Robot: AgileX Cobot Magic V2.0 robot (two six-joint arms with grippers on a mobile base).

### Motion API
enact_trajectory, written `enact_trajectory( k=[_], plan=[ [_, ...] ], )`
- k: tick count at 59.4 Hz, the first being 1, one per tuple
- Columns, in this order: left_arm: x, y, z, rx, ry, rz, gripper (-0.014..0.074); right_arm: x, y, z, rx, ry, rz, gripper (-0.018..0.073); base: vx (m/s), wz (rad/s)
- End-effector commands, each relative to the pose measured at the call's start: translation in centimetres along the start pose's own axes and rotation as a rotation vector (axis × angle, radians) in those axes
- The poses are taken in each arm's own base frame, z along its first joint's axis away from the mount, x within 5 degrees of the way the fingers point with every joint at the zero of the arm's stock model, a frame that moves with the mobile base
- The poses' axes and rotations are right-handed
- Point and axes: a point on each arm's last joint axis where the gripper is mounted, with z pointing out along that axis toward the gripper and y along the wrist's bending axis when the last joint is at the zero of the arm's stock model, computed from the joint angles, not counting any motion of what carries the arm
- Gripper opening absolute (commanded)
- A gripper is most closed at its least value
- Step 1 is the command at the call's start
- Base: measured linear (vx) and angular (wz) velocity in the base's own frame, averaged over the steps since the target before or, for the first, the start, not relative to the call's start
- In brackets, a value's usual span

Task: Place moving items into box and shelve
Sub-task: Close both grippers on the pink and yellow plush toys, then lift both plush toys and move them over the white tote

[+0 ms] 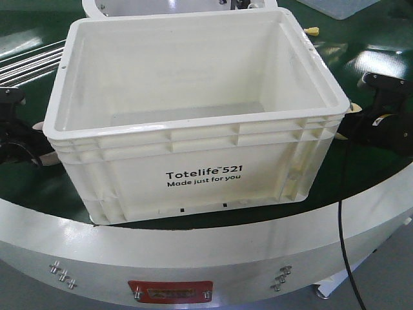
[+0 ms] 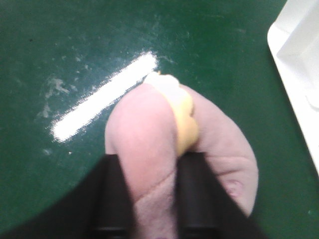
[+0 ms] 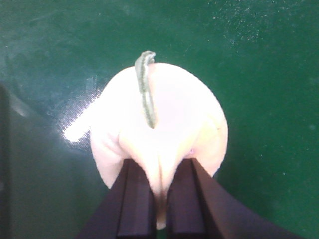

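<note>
the crate [image 1: 193,174] stands open-topped on the green table [image 1: 377,187], between the 2 arms. on its left side the left gripper [image 2: 154,167] pinches a pink ball [image 2: 144,124] with a yellow patch [image 2: 185,119], black fingers [image 2: 115,189] dug into the plush, near the crate's corner. on the right side the right gripper [image 3: 159,174] pinches a pale ball [image 3: 169,114] with a thin green strip [image 3: 146,89] on top. both balls are outside the crate, low over the table; i cannot tell if they touch it.
</note>
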Motion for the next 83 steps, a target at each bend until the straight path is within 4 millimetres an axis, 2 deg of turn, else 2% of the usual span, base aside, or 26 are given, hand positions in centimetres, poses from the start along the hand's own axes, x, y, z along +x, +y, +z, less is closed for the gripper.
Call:
enact_trajectory(
  k=[1, 2, 19, 27, 41, 58, 83],
  plan=[
    [-1.0, 0.1, -0.5, -0.004, -0.043, -0.006, -0.0002, -2.5, 0.0, -1.2, -0.004, -0.127, -0.013, -0.0015, 0.00, 0.00],
    [-1.0, 0.1, -0.5, -0.004, -0.043, -0.003, -0.0027, -2.5, 0.0, -1.2, -0.004, -0.127, -0.013, -0.0015, 0.00, 0.00],
    [-1.9, 0.1, -1.2, -0.016, -0.120, -0.004, -0.0024, -2.9, 0.0, -1.7, -0.003, -0.154, -0.049, -0.0015, 0.00, 0.00],
    [-3.0, 0.2, -2.5, -0.025, -0.194, -0.007, -0.0024, -3.8, 0.1, -2.9, -0.001, -0.196, -0.093, -0.0015, 0.00, 0.00],
    [-5.1, 0.4, -6.0, -0.042, -0.351, -0.009, -0.0022, -5.5, 0.3, -5.5, 0.002, -0.285, -0.138, -0.0013, 0.00, 0.00],
    [-6.7, 0.6, -10.4, -0.052, -0.503, -0.012, -0.0020, -7.6, 0.4, -9.7, -0.001, -0.414, -0.137, -0.0013, 0.00, 0.00],
    [-8.0, 0.7, -17.5, -0.065, -0.727, -0.018, -0.0020, -9.8, 0.7, -17.8, -0.006, -0.636, -0.136, -0.0013, 0.00, 0.00]
  ],
)
